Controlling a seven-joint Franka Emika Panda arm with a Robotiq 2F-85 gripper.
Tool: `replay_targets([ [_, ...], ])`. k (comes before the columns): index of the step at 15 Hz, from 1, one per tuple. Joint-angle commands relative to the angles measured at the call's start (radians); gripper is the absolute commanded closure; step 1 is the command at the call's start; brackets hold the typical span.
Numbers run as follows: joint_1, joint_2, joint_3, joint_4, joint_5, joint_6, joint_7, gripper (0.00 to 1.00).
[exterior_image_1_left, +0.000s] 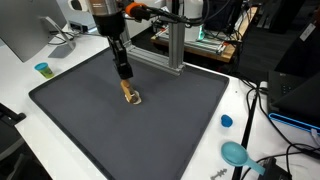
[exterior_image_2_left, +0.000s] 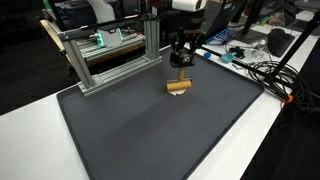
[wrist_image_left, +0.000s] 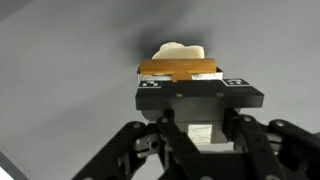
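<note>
The fingers (exterior_image_1_left: 124, 82) of the gripper (exterior_image_1_left: 120, 62) are drawn in narrow and clamp a wooden roller (exterior_image_1_left: 132, 97). In the wrist view the roller lies crosswise at the fingertips, brown, with a separate pale cream piece past it. It hangs straight below the fingers, down at the dark mat (exterior_image_1_left: 90, 130); whether it touches the mat I cannot tell.

Nearest to the fingers is an aluminium frame (exterior_image_1_left: 172, 50), standing behind them at the mat's far edge, apart from the roller. A small teal cup (exterior_image_1_left: 42, 69) stands well off to one side of the fingers, off the mat. On the opposite side, well apart, lie a blue cap (exterior_image_1_left: 226, 121) and, farther still, a teal round thing (exterior_image_1_left: 236, 153). Cables (exterior_image_2_left: 262, 72) trail along that same edge.

The mat covers most of a white table (exterior_image_2_left: 30, 120). Beyond the fingers the room shows a monitor (exterior_image_1_left: 20, 35) and desks crowded with equipment.
</note>
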Motion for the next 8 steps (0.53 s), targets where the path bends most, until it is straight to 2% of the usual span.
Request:
replay_targets([
  [1, -0.018, 0.042, 0.004, 0.050, 0.033, -0.012, -0.061, 0.78],
  [4, -0.030, 0.090, 0.021, 0.084, 0.063, -0.039, -0.145, 0.78],
  [8, -0.038, 0.134, 0.031, 0.142, 0.071, -0.167, -0.259, 0.78],
])
